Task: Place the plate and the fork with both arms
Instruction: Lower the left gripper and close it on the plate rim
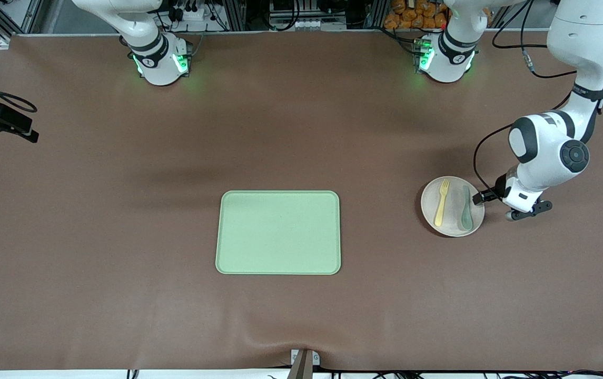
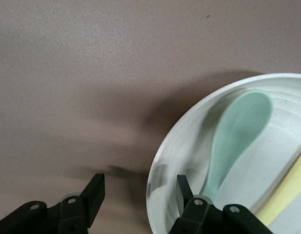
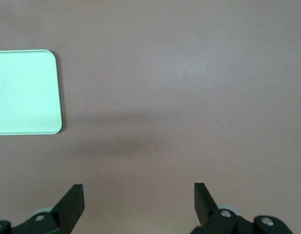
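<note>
The off-white plate [image 1: 451, 225] lies on the table toward the left arm's end. The pale-yellow fork [image 1: 442, 202] and a grey-green spoon [image 1: 466, 209] lie in it side by side. My left gripper [image 1: 483, 199] is low at the plate's rim. In the left wrist view the left gripper [image 2: 140, 187] is open and straddles the rim [image 2: 162, 161]: one finger is over the plate's inside next to the spoon [image 2: 233, 136], the other over the table. The fork's handle [image 2: 287, 190] shows beside it. My right gripper [image 3: 138, 192] is open and empty over bare table; it is at the left edge of the front view.
The rectangular light-green tray [image 1: 278, 232] lies in the middle of the table with nothing on it; its corner shows in the right wrist view [image 3: 24, 92]. A black gripper is at the right arm's end. The brown mat covers the table.
</note>
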`<state>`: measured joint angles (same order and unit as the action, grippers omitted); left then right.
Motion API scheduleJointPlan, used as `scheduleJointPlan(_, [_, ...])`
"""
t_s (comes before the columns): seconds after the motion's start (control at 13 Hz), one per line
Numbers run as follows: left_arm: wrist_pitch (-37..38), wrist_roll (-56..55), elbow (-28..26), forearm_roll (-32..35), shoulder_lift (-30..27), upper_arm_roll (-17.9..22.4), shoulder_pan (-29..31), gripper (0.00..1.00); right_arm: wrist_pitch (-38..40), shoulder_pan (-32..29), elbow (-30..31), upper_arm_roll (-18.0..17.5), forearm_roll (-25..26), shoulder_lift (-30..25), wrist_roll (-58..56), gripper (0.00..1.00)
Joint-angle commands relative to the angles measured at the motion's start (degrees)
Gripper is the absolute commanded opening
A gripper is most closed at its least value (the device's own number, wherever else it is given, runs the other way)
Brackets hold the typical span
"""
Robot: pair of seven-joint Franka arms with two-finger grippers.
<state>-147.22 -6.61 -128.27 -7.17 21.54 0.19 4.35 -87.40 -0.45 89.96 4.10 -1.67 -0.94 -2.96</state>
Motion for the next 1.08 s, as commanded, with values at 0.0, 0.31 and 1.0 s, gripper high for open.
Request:
scheduleJointPlan(0.0, [-0.61,0.63,0.48,-1.53,0.78,-0.54,0.49,0.48,-1.02,-0.35,2.06,-0.15,-0.79,-1.61,0.59,1.00])
scheduleJointPlan(0.31, [-0.61,0.63,0.48,-1.70,0.87,-0.54,0.57,0.34,-1.02,-0.35,2.06,-0.15,-0.88,-1.61,0.59,1.00])
scheduleJointPlan(1.0, [-0.53,0.89,2.32,-8.56,2.37,-3.18,0.57,0.00,-1.02,-0.35,2.06,-0.15,-0.88,-1.61,0.59,1.00])
